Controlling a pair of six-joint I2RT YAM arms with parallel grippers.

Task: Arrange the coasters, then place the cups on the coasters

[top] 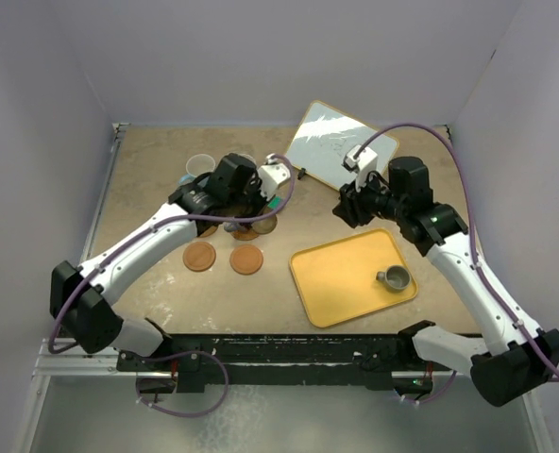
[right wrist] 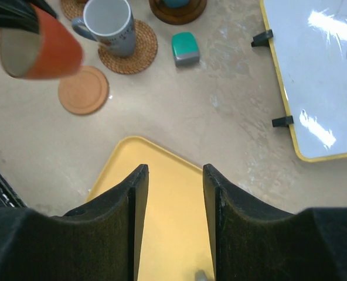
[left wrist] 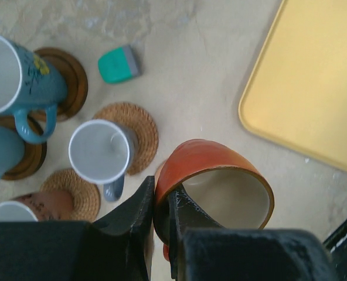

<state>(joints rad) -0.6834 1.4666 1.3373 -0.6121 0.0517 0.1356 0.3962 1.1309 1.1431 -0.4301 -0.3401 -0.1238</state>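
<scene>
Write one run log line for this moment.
left gripper: shut on orange cup rim | right gripper: open, empty, above yellow tray | grey cup: in tray | two tan coasters: bare

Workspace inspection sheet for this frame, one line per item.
Surface: table, beige, mottled.
Job's things: four cups on coasters; orange cup held aloft; grey cup on tray; two bare coasters.
Clutter: teal block, whiteboard.
Grippers: left gripper shut on orange cup's wall; right gripper open, empty, above tray.
Cables: purple cables loop along both arms.
Surroundings: plain walls on three sides.
</scene>
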